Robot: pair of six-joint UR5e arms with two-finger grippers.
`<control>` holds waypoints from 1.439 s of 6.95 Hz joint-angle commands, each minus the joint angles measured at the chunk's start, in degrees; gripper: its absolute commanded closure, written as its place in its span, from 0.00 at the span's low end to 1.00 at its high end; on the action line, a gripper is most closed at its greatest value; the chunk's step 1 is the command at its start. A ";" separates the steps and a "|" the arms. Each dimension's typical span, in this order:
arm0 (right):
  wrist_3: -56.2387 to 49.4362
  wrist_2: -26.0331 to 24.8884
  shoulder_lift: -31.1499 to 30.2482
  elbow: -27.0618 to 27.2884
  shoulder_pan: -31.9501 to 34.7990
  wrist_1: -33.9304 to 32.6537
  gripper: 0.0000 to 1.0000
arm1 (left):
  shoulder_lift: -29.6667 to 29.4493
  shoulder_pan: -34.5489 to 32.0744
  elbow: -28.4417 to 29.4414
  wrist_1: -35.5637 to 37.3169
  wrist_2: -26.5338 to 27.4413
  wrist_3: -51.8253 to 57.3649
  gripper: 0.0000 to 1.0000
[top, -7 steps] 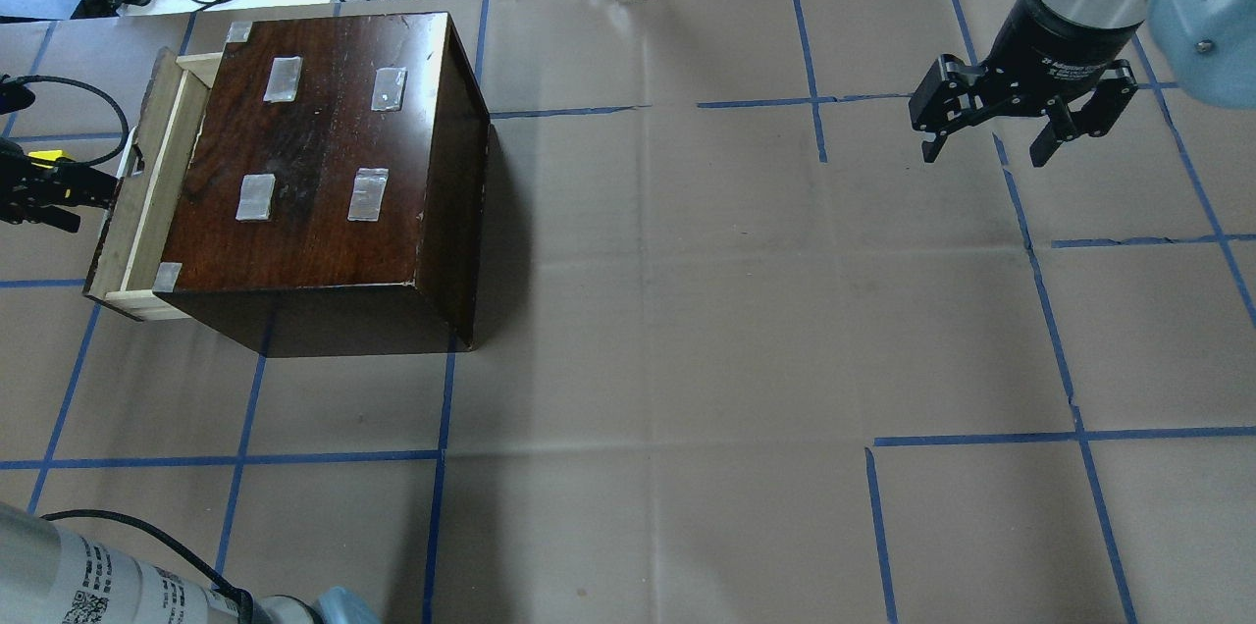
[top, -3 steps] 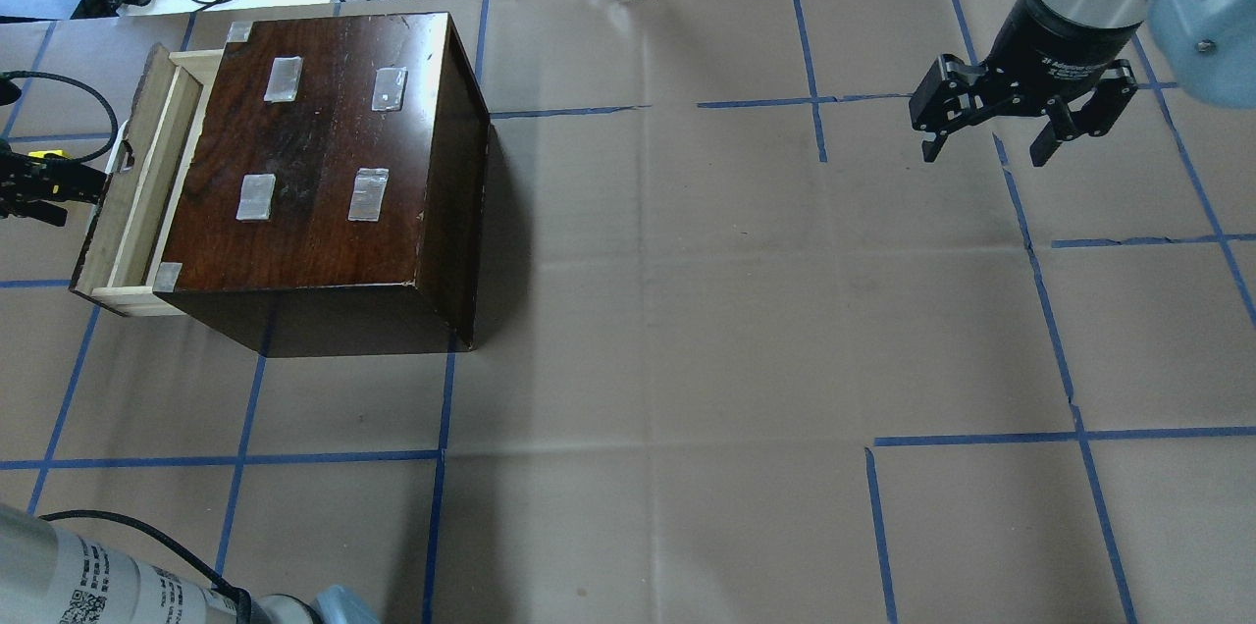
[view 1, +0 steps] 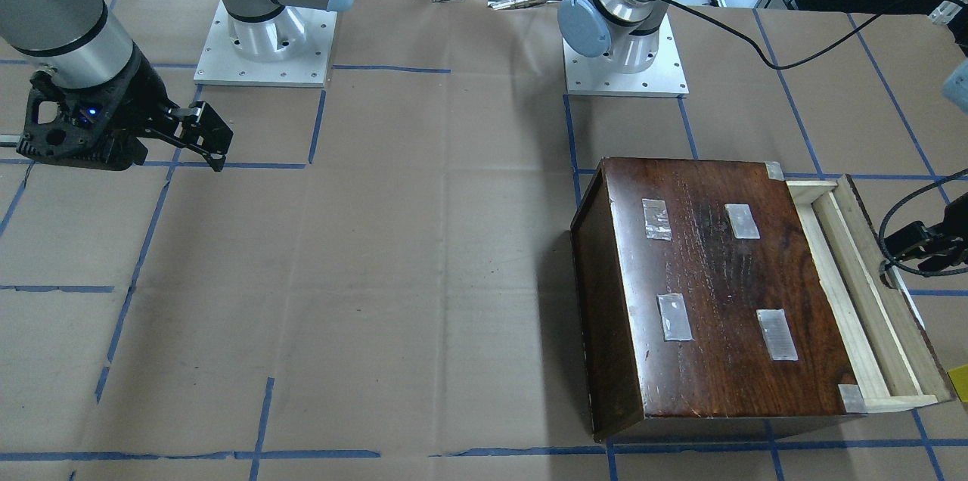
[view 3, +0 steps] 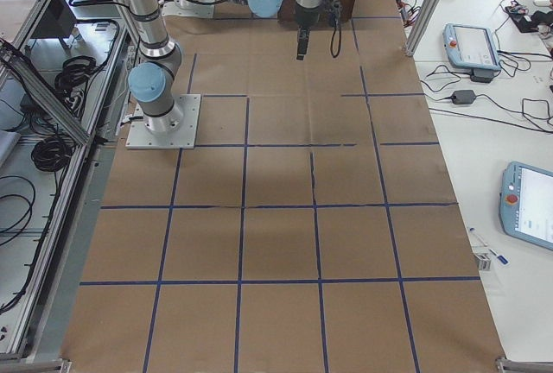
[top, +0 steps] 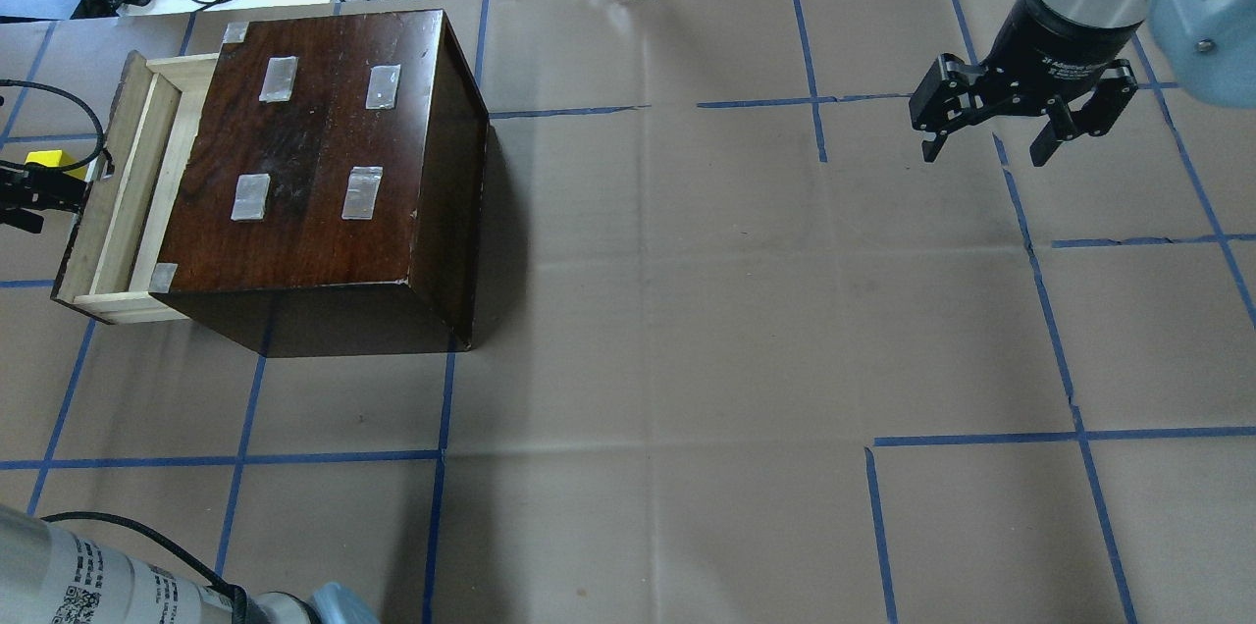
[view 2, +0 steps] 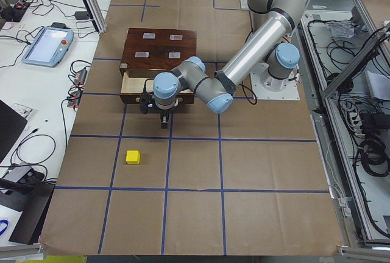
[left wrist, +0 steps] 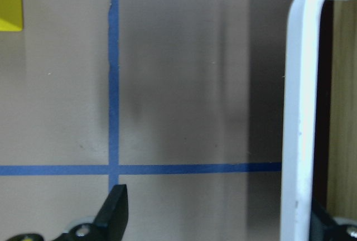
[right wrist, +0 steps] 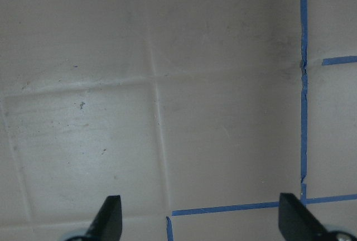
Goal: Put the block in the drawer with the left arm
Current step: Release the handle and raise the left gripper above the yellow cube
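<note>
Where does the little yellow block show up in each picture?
Front-facing: block at right edge, low.
Overhead: block at left edge.
Exterior left: block lower left.
Exterior right: not visible.
Left wrist: block in top-left corner.
Right wrist: not in it.
Shared landmark: the open drawer.

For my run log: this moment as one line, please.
drawer partly open | block on table | left gripper open at handle | right gripper open

Shows the drawer [view 1: 877,307] pulled out of the box [view 1: 711,277], left gripper [view 1: 907,252] at its front panel, block [view 1: 960,383] nearby.
</note>
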 commanded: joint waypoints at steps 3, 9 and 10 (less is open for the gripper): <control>0.00 0.00 0.00 0.07 0.00 0.00 0.00 | 0.51 0.27 0.22 0.02 0.38 0.02 0.01; 0.00 0.00 0.00 0.07 0.00 0.00 0.00 | 2.45 0.18 0.75 -1.03 0.47 -0.69 0.01; 0.00 0.00 0.00 0.07 0.00 0.00 0.00 | 1.84 0.18 0.75 -1.03 0.20 -0.60 0.01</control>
